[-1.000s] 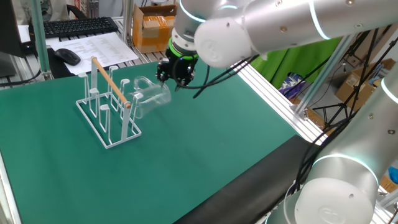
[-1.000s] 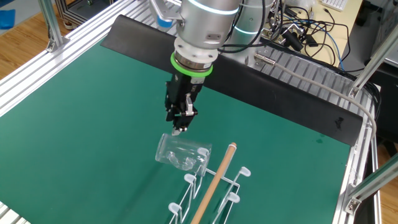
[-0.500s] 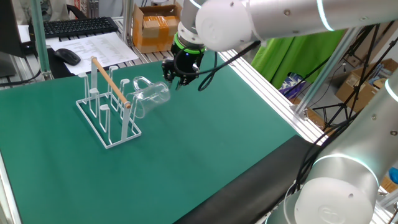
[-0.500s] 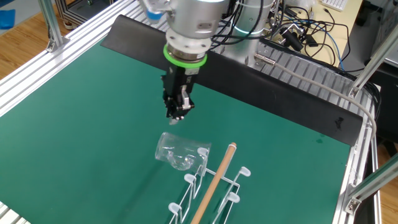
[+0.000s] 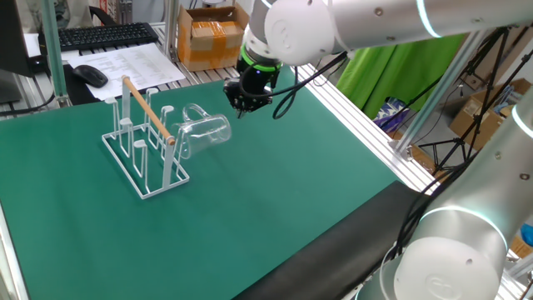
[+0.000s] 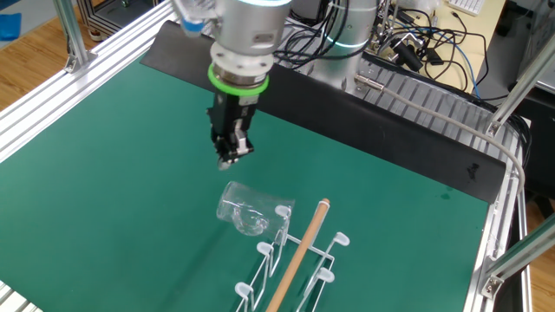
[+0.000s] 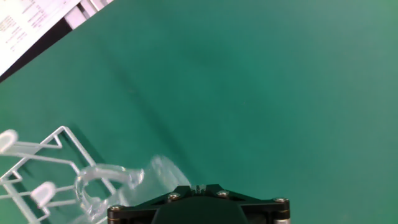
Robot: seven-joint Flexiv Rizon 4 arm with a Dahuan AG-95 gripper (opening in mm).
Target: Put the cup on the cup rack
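Cup: small clear glass mug with side handle (image 5: 202,133), sits tipped over, mouth end toward a peg of the rack, base end pointing away and slightly up. In the other fixed view the cup (image 6: 247,211) overlaps the near peg, so it looks hung or propped on that peg; whether the peg is fully inside the mouth can't be told, as the glass is transparent. Hand view shows only the handle and base end at the bottom edge, w/ rack wires beside it.

Cup rack: white wire rack, rectangular base, upright pegs, light wooden rod along the top (image 5: 146,137). It stands upright on the green table mat (image 5: 275,208), same spot as a second ago.

Gripper: black two-finger gripper below a green ring (image 5: 242,102), now clear of the cup and apart from it. Change vs. one second ago: it was right at the cup's base end; since then it has drawn off sideways and its jaws have closed to fully clenched on nothing. In the other fixed view the gripper (image 6: 227,159) hangs above bare mat, pointing down, well short of the glass.

Meaning for task, as a judgement: release step is done, retreat under way. Cup position appears unchanged across the frames, so it prob. rests stably on the rack w/o support. Task looks complete or nearly so; the remaining check is that the peg actually carries the cup.
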